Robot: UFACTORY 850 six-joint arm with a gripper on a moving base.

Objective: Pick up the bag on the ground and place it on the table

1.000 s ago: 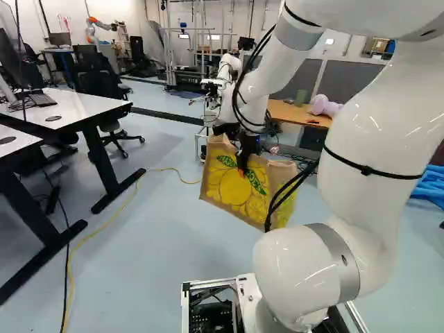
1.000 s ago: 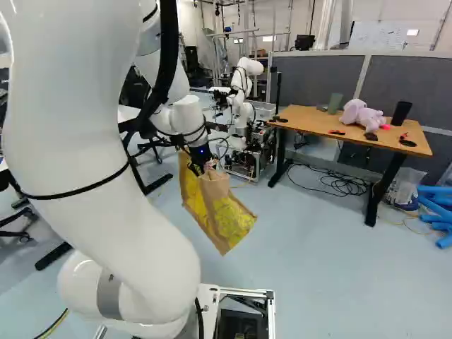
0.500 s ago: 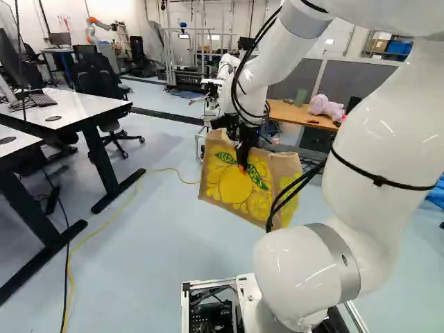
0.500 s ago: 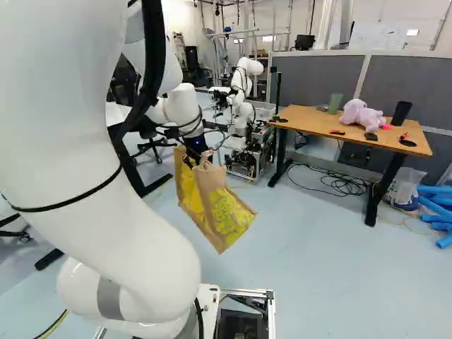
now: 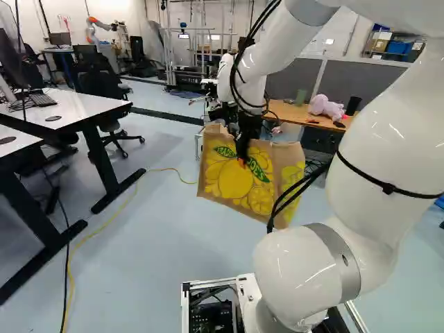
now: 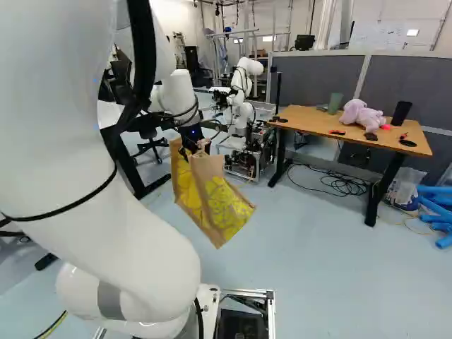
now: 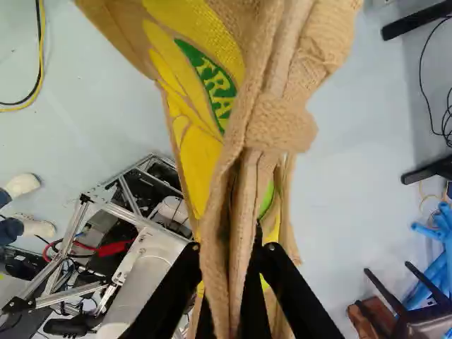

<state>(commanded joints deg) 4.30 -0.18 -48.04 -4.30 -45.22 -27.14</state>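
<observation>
Seen from the base, the bag (image 5: 227,182) hangs at 12 o'clock in the gripper (image 5: 242,157), over the floor (image 5: 159,243). Farther out at 12 o'clock stands another robot (image 6: 242,88). The table (image 6: 307,119) is at 1 o'clock, partition panels (image 6: 395,83) behind it; on it, a plush toy (image 6: 361,115) lies at 3 o'clock from a cup (image 6: 335,104). Cables (image 6: 342,185) lie beneath. Tubes (image 6: 431,205) rest at 2 o'clock. At 10 o'clock, a desk (image 5: 83,107) bears a keyboard (image 5: 42,100); a chair (image 5: 98,82) stands behind at 11 o'clock.
</observation>
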